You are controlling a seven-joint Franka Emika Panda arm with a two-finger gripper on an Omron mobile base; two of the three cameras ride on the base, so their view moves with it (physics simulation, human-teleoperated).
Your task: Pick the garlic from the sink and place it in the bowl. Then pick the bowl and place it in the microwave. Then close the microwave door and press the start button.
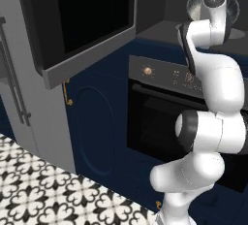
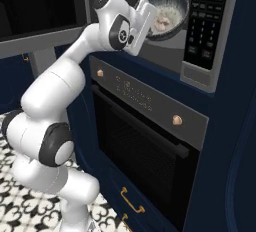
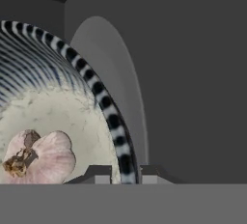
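Pale garlic (image 3: 41, 155) sits inside the bowl (image 3: 112, 117); we see our jaws clamped on its rim, bowl at the microwave (image 2: 207, 31) cavity. Left: release, close door (image 1: 77, 20), press start

The bowl (image 3: 58, 73) runs off the hand view's left edge; the arm's white wrist hides part of it in the right base view.

The arm folds at its elbow, then reaches up and forward toward the microwave (image 2: 207, 31). The gripper (image 3: 124, 175) is clamped on the bowl (image 3: 58, 73) rim, one fingertip inside, one outside.
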